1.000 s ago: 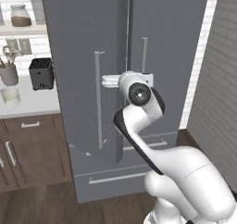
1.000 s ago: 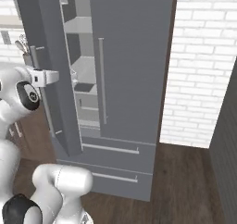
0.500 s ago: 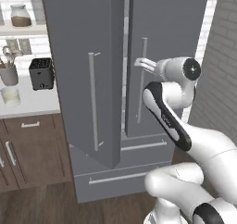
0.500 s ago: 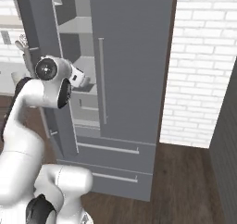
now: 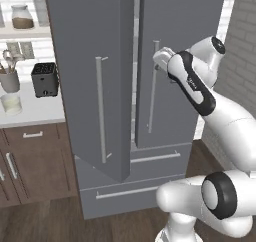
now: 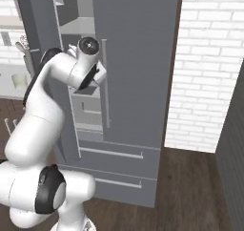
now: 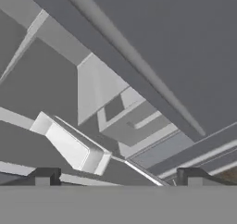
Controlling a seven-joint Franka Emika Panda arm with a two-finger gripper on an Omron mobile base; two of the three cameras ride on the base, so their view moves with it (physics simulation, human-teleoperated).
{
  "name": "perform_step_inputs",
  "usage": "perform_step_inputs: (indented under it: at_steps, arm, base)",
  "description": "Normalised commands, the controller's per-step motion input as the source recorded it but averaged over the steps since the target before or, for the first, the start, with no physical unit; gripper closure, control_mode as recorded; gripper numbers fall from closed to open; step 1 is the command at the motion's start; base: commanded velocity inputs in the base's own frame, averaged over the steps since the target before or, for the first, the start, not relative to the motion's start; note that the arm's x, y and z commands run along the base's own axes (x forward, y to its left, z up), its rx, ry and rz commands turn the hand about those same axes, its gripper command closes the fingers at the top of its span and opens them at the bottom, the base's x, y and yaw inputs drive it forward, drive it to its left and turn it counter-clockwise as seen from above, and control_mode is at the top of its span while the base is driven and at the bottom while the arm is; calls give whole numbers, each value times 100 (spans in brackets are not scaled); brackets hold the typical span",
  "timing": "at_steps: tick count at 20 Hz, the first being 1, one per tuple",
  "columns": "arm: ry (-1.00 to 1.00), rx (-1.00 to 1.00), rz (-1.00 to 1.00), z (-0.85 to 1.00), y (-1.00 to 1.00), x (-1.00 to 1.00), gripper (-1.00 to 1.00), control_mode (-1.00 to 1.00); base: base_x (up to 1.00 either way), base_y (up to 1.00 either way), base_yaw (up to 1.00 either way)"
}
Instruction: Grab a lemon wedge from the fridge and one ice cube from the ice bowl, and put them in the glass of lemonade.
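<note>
arm [image 5: 235,121]: glossy white rounded shells are seen | joints: dark black bands and round black caps with a grey ring, one small cap at the upper link | forearm: a black strip with faint small lettering is seen | finger tips [image 7: 45,176]: small, dark, squared, with paler inner faces

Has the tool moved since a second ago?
Yes. The tool has swung right, from the left door's handle across to the right door's handle on the fridge.
</note>
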Motion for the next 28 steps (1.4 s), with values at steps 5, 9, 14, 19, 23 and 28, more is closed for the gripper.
perform_step_inputs:
  at_steps: [5, 9, 14, 19, 23, 28]
  arm:
    - [0, 37, 1, -50, 4, 35, -100, -100]
    - [7, 27, 4, -29, 36, 70, -100, -100]
    - [18, 17, 9, -14, 66, 57, -100, -100]
    - [20, 9, 16, -6, 91, 12, -100, -100]
    - [10, 1, 28, -9, 100, -30, -100, -100]
    - [0, 0, 31, -6, 100, -68, -100, -100]
  base:
    - [0, 0, 0]
    - [0, 0, 0]
    - [0, 0, 0]
    - [0, 0, 0]
    - [0, 0, 0]
    - [0, 0, 0]
